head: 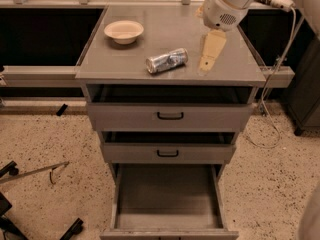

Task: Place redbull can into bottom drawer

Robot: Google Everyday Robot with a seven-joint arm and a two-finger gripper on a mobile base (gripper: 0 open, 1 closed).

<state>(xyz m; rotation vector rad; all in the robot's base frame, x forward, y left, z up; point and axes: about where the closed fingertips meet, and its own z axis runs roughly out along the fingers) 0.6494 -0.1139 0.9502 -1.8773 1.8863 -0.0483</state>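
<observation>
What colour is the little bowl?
The bowl is cream, clearest in the camera view. The tool hovers beside the redbull can.
</observation>
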